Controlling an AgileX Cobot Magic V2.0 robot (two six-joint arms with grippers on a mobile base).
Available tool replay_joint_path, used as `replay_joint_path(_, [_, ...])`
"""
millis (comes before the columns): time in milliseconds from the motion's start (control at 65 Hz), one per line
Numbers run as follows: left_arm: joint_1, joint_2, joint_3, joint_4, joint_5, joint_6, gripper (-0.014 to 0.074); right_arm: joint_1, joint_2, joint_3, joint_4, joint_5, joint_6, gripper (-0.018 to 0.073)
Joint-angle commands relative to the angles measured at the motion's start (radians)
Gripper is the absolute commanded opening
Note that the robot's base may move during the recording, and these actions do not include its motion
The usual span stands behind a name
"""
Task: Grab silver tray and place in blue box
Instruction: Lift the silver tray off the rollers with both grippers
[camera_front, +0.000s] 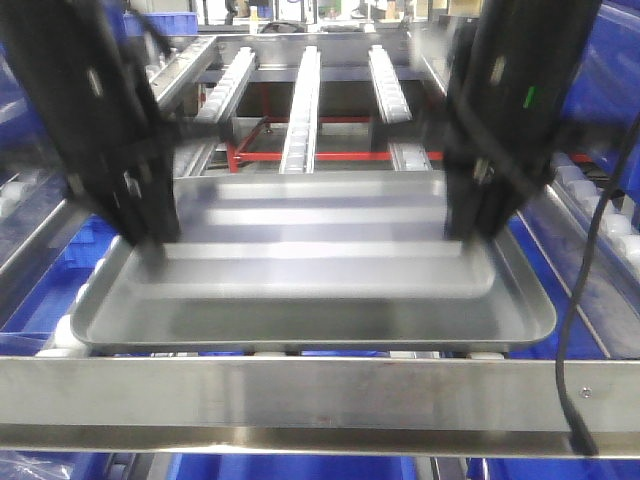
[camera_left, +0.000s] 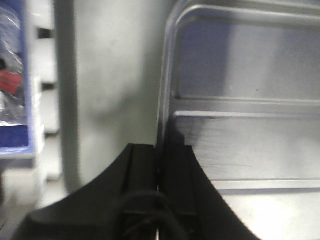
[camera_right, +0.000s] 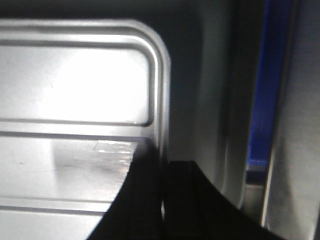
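Observation:
The silver tray (camera_front: 320, 290) is a wide shallow metal tray with a raised rim and two long ridges. It is held above another grey tray, which lies by the front steel bar. My left gripper (camera_front: 150, 235) is shut on the tray's left rim, one finger each side of it, as the left wrist view shows (camera_left: 159, 150). My right gripper (camera_front: 478, 232) is shut on the tray's right rim, shown in the right wrist view (camera_right: 162, 165). The tray also shows in the left wrist view (camera_left: 240, 100) and the right wrist view (camera_right: 75, 100). A blue box (camera_front: 60, 270) sits low at the left.
Three roller rails (camera_front: 300, 100) run away behind the tray over a red frame (camera_front: 340, 155). A steel crossbar (camera_front: 300, 395) spans the front. More blue bins (camera_front: 610, 80) stand at the right. A black cable (camera_front: 570, 330) hangs at the right.

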Motion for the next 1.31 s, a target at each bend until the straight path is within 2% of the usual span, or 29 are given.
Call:
replay_joint_path(0, [-0.043,-0.098,-0.032,0.074,0.038,-0.092,-0.0104,0.031,-0.094,-0.007,-0.032,0.004,0.037,0.0070])
replay_joint_path(77, [-0.081,-0.138,-0.022,0.145,0.069,-0.169,-0.0104,0.062,-0.137,0.032,-0.076,0.014,0.104,0.0070])
replay_joint_path(246, [-0.158,-0.222,0.049,0.150,0.073,-0.235,-0.0104,0.148,-0.234,0.123,-0.152,0.013,0.215,0.0070])
replay_joint_path(477, [-0.278,-0.347,0.200,0.172,0.086,-0.390,-0.0104,0.236,-0.341,0.216,-0.164,0.016,0.341,0.0070])
replay_joint_path(600, [-0.336,-0.393,0.235,0.224,0.113,-0.467,-0.0104,0.272,-0.369,0.240,-0.205,0.025,0.391,0.0070])
replay_joint_path(1292, [-0.337,-0.398,0.235,0.265,0.117,-0.478,-0.0104,0.286,-0.370,0.244,-0.231,0.061,0.382,0.0070])
